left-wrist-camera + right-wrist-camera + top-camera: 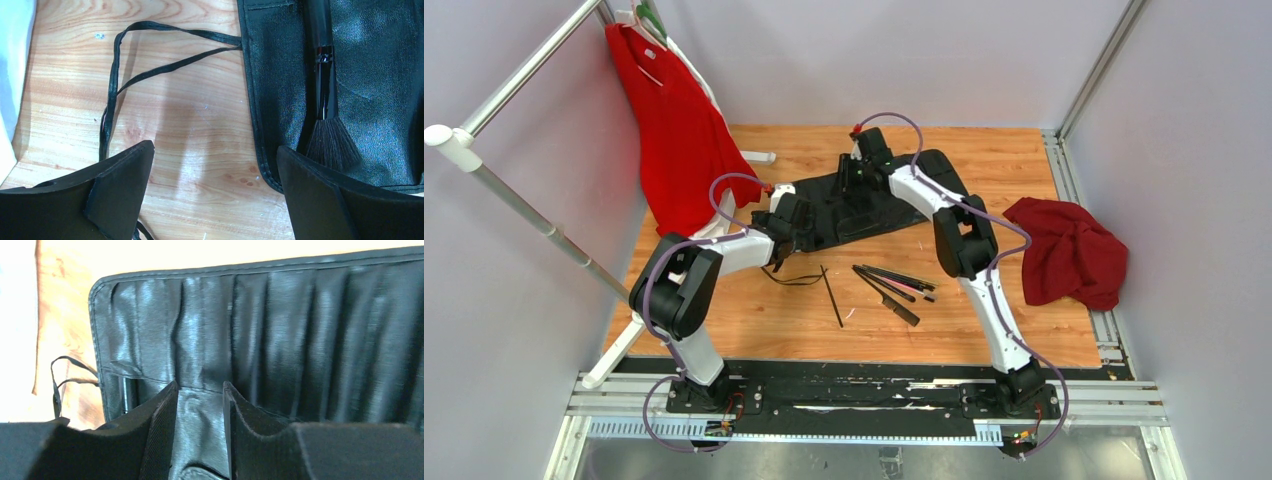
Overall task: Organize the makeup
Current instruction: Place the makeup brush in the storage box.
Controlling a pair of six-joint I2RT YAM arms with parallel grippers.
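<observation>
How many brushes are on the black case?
1 visible: a fluffy-tipped brush on the case near its left end, beside the left gripper. Part of the case is covered in the top view, so more may be hidden.

The left arm (686,285) bends at its elbow and reaches forward, and the left gripper (215,150) points down with its two fingers spread wide apart. The right arm (969,245) stretches farther out and leans toward the left. The right gripper (200,387) has a small gap between its fingers and holds nothing.
</observation>
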